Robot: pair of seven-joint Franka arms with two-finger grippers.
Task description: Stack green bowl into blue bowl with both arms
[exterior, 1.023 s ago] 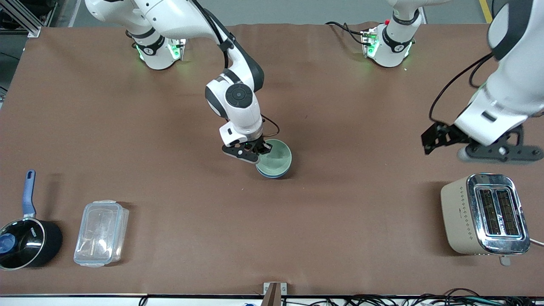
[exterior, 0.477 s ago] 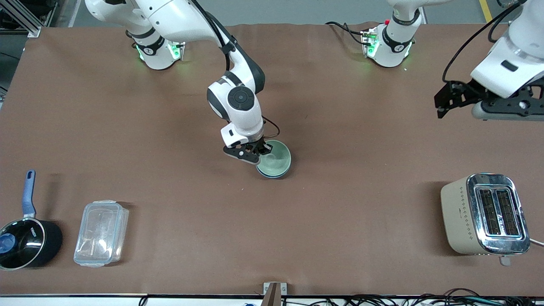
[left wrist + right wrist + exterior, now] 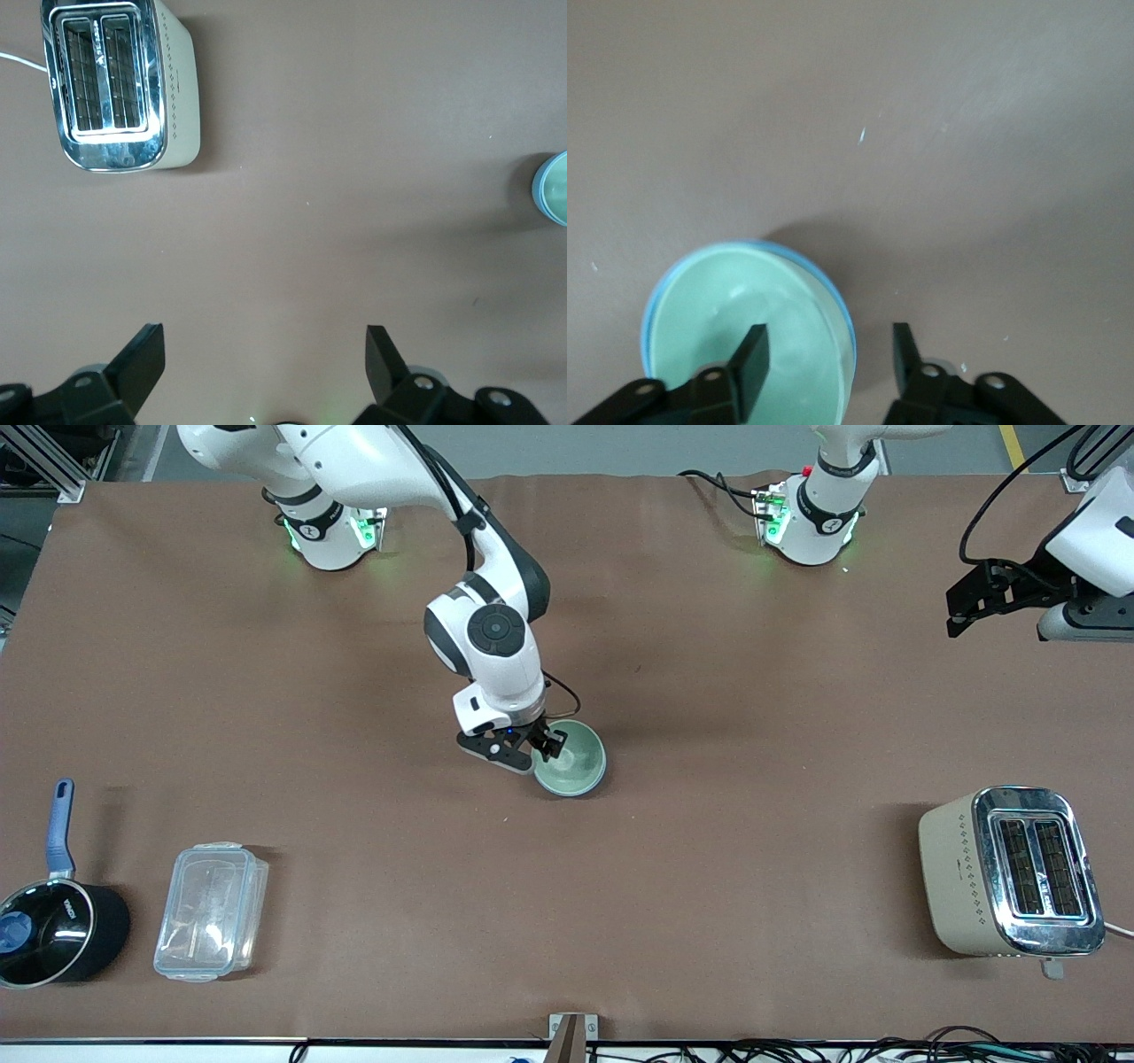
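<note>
right gripper (image 3: 542, 746) sits over the green bowl (image 3: 572, 760), fingers apart around its rim. it rests inside the blue bowl (image 3: 833, 288) mid tabletop (image 3: 709, 691). both look light, hard and slippery; hold by the rim. left gripper (image 3: 264, 361) waits, spread wide, above the tabletop.

A brown mat (image 3: 354, 850) covers the table. Grey floor (image 3: 620, 447) lies past its top edge; black cables (image 3: 886, 1050) trail below

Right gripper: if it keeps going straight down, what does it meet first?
Likely the green bowl: the right gripper is open, straddling its rim, one finger inside. The green bowl sits nested in the blue bowl. Depth unclear.
</note>
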